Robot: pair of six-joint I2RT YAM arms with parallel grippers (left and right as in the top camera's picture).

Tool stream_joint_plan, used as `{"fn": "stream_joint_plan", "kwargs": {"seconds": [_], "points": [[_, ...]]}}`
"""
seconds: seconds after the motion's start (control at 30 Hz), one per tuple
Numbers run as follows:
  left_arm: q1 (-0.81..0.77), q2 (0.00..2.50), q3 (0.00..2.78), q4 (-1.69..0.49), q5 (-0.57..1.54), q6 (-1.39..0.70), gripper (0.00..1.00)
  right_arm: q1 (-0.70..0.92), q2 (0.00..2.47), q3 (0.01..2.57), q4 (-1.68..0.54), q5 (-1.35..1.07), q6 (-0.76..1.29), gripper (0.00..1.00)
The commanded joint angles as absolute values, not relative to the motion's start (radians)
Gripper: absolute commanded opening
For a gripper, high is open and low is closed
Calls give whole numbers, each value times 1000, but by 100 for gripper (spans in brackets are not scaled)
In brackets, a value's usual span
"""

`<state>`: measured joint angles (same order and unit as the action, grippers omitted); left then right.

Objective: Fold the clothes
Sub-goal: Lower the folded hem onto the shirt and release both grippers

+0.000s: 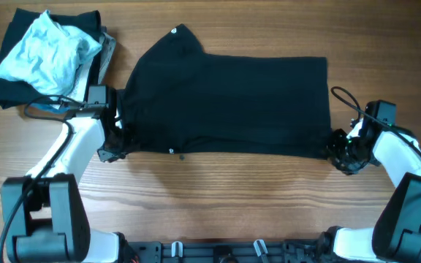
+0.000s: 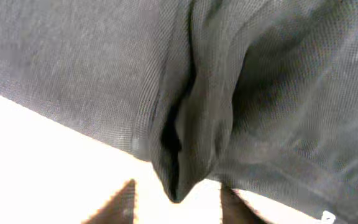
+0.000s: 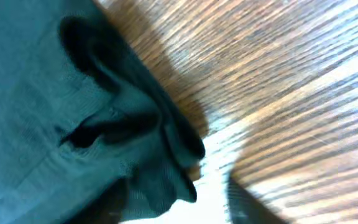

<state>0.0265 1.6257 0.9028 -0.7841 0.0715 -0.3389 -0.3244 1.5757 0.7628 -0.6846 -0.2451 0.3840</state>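
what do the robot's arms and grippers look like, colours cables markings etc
Both arms match. The left arm and right arm have smooth white link shells joined by blocky black joints, on black bases. The left gripper and right gripper are black. A thin black cable loops beside the right wrist. No markings are legible.

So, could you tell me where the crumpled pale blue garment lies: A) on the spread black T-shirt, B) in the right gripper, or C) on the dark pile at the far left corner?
C: the crumpled pale blue garment sits atop the dark pile, apart from the spread black T-shirt.
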Motion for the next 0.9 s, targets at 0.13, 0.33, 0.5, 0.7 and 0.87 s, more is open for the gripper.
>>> {"fn": "stream_joint_plan", "kwargs": {"seconds": [0.13,0.33,0.5,0.7,0.87], "points": [[34,1600,904,-828,60,-324,47,-329,1491,874,-805,-261,288,47],[34,1531,981,-866,72,-299,50,-326,1482,871,-723,-341,263,46],[34,1485,982,-835,70,-298,56,-319,1562,819,-629,-338,290,34],[34,1485,982,-815,70,-295,57,-317,1601,806,-602,-337,280,34],[34,1485,982,-812,70,-295,57,-318,1600,807,-559,-432,290,4]]}}
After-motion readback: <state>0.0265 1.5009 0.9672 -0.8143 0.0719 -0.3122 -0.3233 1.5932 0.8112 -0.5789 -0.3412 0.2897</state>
